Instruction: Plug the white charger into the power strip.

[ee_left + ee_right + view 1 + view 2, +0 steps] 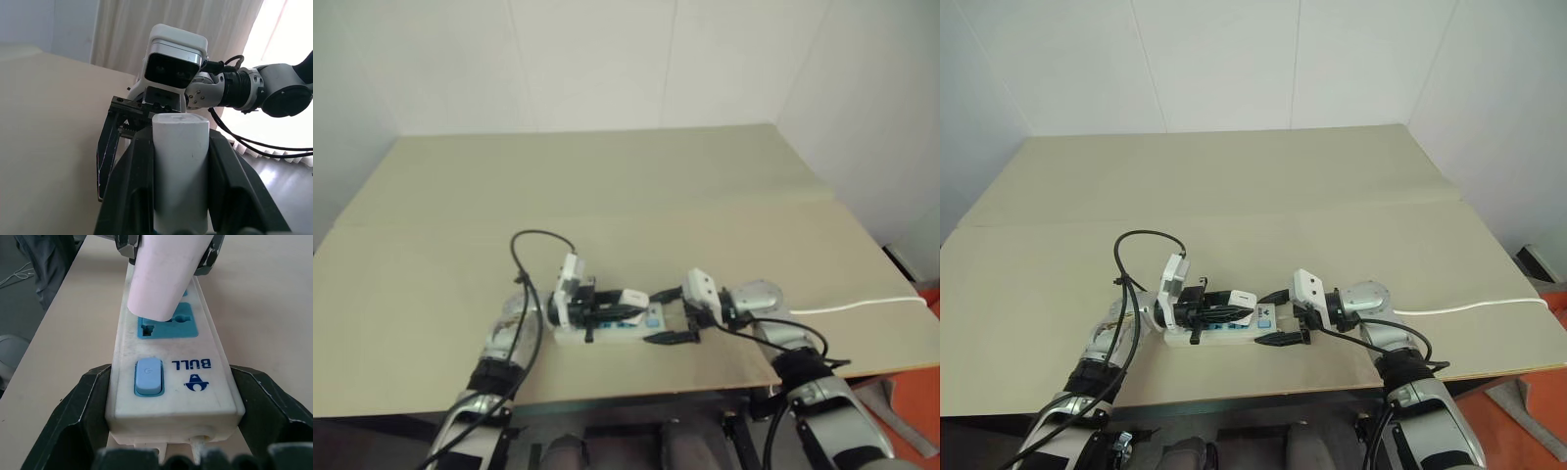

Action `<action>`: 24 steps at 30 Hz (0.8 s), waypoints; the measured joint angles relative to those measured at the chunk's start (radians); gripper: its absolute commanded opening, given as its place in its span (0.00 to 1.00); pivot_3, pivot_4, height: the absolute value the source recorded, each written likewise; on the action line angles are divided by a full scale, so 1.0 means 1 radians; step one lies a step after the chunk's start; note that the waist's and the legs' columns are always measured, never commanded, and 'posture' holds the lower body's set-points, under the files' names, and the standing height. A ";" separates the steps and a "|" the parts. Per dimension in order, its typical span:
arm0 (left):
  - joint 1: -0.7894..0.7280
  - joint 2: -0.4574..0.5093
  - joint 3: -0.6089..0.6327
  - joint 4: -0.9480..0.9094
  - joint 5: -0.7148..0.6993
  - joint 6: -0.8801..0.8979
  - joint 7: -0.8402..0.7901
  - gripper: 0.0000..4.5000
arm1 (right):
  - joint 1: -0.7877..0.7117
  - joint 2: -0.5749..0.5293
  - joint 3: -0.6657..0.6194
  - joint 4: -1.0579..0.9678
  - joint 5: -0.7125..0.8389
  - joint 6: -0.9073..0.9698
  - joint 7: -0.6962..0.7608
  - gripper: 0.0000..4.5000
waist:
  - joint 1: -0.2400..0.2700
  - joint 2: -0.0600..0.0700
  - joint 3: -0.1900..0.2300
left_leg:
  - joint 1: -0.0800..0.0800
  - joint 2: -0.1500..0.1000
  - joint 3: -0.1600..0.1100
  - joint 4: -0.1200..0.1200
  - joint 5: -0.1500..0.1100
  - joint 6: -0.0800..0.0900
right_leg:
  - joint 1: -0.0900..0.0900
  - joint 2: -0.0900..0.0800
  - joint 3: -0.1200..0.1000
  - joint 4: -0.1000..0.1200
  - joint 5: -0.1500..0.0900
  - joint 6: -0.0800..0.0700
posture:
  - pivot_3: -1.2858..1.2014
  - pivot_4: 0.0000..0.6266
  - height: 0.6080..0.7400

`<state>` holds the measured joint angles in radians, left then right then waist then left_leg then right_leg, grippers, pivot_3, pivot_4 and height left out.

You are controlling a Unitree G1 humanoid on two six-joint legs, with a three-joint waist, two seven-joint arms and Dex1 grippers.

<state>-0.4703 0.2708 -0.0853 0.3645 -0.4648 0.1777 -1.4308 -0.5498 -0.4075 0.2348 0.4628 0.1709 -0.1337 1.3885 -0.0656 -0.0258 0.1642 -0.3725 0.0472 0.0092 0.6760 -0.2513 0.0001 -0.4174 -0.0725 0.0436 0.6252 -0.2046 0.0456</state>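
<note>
The power strip (579,338) lies on the table near its front edge, blue sockets facing up. My right gripper (654,316) is shut on its switch end, one black finger pressed against each long side (88,401). My left gripper (1234,308) is shut on the white charger (178,161) and holds it tilted over the strip. The charger's lower end (161,279) sits at the blue socket (168,325) nearest the switch (148,377). Its prongs are hidden.
The tan table (607,186) stretches far behind the strip. The strip's thin white cord (857,305) runs off the table's right edge. A black cable loop (533,240) stands up from my left arm. The front edge (636,397) lies just below both grippers.
</note>
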 measured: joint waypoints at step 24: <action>0.017 -0.007 -0.022 0.031 0.054 -0.160 -0.024 0.22 | 0.000 -0.001 0.000 0.004 -0.003 0.000 -0.009 0.75 | 0.001 0.004 -0.003 | 0.005 0.000 0.000 -0.002 0.000 0.000 | 0.006 0.000 -0.001 -0.001 -0.002 -0.002 | 0.52 0.24 1.00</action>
<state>-0.4534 0.2638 -0.1075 0.3951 -0.4113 0.0173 -1.4547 -0.5496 -0.4086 0.2350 0.4670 0.1679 -0.1334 1.3797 -0.0650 -0.0222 0.1616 -0.3672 0.0473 0.0089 0.6739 -0.2514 0.0003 -0.4114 -0.0725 0.0429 0.6244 -0.2067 0.0440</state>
